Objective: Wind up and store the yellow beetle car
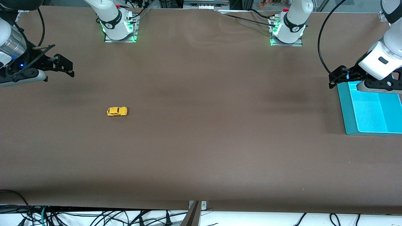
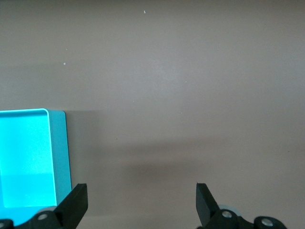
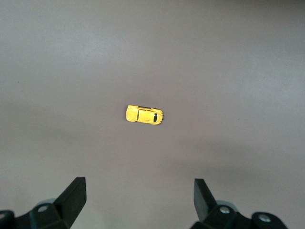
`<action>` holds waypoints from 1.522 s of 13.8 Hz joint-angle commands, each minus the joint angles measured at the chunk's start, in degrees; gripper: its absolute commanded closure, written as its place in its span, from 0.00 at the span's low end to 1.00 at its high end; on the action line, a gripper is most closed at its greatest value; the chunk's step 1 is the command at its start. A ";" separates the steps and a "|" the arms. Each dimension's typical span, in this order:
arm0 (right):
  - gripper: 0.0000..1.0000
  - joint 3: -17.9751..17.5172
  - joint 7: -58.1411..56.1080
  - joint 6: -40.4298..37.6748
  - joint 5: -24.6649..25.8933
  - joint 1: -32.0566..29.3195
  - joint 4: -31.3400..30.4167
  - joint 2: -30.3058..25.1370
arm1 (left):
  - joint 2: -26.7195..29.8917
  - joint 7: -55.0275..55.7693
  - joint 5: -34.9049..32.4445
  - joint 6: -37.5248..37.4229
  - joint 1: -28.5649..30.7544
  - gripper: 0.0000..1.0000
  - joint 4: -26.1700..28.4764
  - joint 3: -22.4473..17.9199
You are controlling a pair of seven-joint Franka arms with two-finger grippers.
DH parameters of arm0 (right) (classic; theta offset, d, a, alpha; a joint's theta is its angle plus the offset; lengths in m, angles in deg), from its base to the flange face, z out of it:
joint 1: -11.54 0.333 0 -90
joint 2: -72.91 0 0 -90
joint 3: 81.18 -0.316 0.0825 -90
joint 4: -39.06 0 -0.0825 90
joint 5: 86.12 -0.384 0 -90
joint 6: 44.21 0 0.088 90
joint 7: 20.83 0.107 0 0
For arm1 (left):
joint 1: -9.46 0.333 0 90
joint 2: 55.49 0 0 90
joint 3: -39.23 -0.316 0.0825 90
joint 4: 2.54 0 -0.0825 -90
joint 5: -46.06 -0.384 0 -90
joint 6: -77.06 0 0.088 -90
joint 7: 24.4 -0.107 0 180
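My right gripper (image 3: pixel 138 200) hung wide open above the table (image 1: pixel 201 141) at its own end; the car (image 1: pixel 117 111) sat on its wheels nearby, untouched. My left gripper (image 2: pixel 142 205) waited, also spread wide, over the blue tray's (image 1: pixel 350 122) edge.

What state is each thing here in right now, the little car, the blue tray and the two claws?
yellow beetle car: upright on its wheels on the bare table, toward the right arm's end, untouched.
blue tray: on the table at the left arm's end, nothing seen inside it.
right claw: open, holding nothing, up in the air over the table at the right arm's end.
left claw: open, holding nothing, over the tray's edge.
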 commanded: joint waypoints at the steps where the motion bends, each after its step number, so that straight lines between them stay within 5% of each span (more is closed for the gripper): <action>1: 0.00 -0.21 -0.75 -1.56 0.09 -0.61 1.74 0.61 | -0.38 0.51 0.54 -0.83 0.09 0.00 -1.44 0.25; 21: 0.00 1.19 -0.06 -4.99 -0.09 -0.61 1.65 0.08 | -0.38 0.51 0.54 -0.92 0.09 0.00 -1.44 0.25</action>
